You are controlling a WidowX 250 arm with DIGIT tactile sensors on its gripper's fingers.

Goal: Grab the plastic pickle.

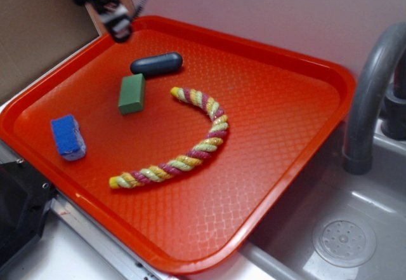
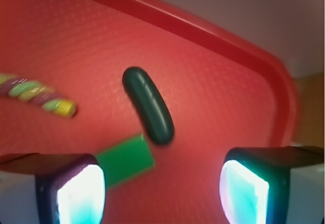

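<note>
1. Pale wall rises behind an orange-red plastic tray [image 1: 285,185] that sits beside a grey sink basin [image 1: 355,229] with a curved grey faucet [image 1: 371,89].
2. Inside the tray, toward its far left corner, lies the plastic pickle [image 1: 157,63], a dark blue-grey capsule flat on the textured floor; the wrist view shows it [image 2: 148,105] lying diagonally ahead of the fingers.
3. Just beside its near end lies a green rectangular block [image 1: 132,93], close but apparently not touching.
4. A twisted rope toy [image 1: 190,143] in yellow, pink and green curves across the tray's middle, apart from the pickle.
5. A blue sponge [image 1: 68,136] lies near the tray's left rim, well apart from the rest.
6. Above the far left rim hangs the gripper [image 1: 120,31]; its jaws stand wide apart and hold nothing, with the pickle clear of both fingers [image 2: 76,193].
</note>
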